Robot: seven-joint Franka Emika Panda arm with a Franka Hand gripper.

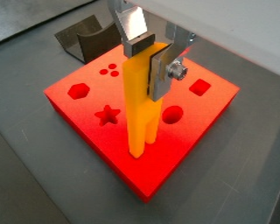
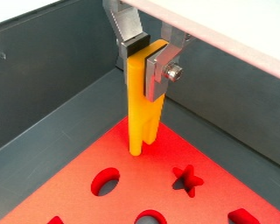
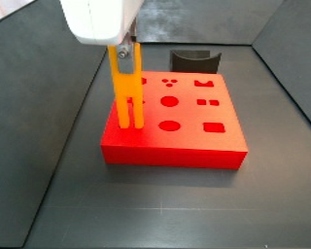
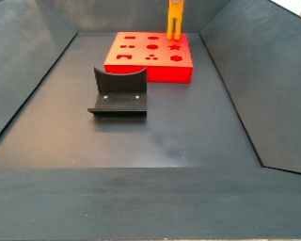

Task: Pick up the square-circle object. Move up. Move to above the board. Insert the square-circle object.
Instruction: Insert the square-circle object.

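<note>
My gripper (image 1: pixel 149 66) is shut on the upper end of the square-circle object (image 1: pixel 139 109), a slim yellow-orange piece that hangs upright with its two prongs pointing down. It is over the board (image 1: pixel 166 150), a flat red block with star, circle and square holes. In a side view the gripper (image 3: pixel 124 47) holds the piece (image 3: pixel 127 92) with the prong tips low over the board (image 3: pixel 171 148), near one edge. I cannot tell whether the tips touch it. The same hold shows in the wrist view of the gripper (image 2: pixel 149 63), the piece (image 2: pixel 140 109) and the board (image 2: pixel 143 171).
The dark fixture (image 3: pixel 193 60) stands on the floor just behind the board, empty; it also shows in a side view (image 4: pixel 119 92) and a wrist view (image 1: pixel 84 37). Dark grey walls enclose the floor on all sides.
</note>
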